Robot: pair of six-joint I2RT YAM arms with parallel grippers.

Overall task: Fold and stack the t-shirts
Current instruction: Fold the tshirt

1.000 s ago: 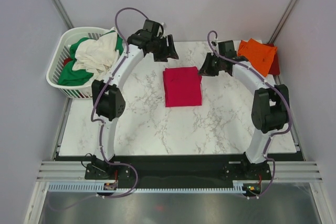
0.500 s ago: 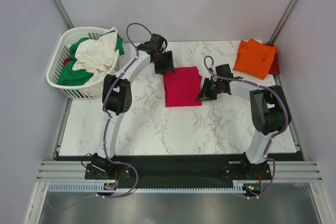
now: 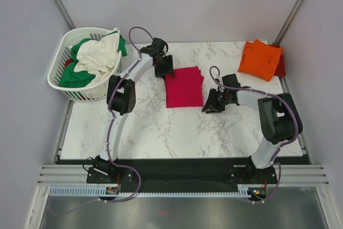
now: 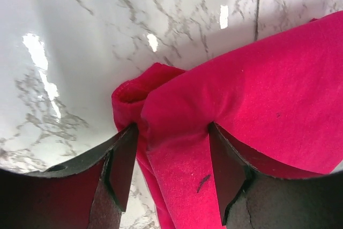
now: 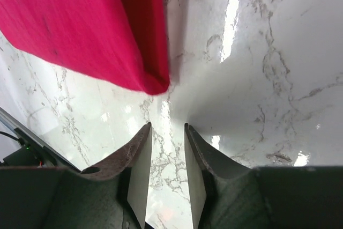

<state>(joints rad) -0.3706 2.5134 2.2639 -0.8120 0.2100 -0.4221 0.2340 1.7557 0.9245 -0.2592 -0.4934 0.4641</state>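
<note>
- Both arms have come down. A second ago they hung high over the counter (image 3: pixel 161 127); now both are low beside the pink shirt (image 3: pixel 185 87).
- The pink shirt lies folded in the middle of the counter. It has slid a tiny bit to the left.
- The left pincer (image 3: pixel 163 69) is at the shirt's far left corner. Its two fingers (image 4: pixel 122 164) stand apart with the cloth bunched up between them. I cannot tell if they are squeezing yet.
- The right pincer (image 3: pixel 209 105) is just beside the shirt's near right corner. There is only a thin gap between its fingers, and nothing is in it.
- I think this means the folding of this shirt is done, and the arms are getting ready to lift or slide it.
- The orange shirt (image 3: pixel 261 57) lies folded at the far right corner, on top of a dark red shirt (image 3: pixel 280 65). That looks like the stack.
- A green shirt (image 3: pixel 80 76) and a white shirt (image 3: pixel 99 54) are in the basket (image 3: pixel 56 73), not yet folded.
- I see no words or labels anywhere.
</note>
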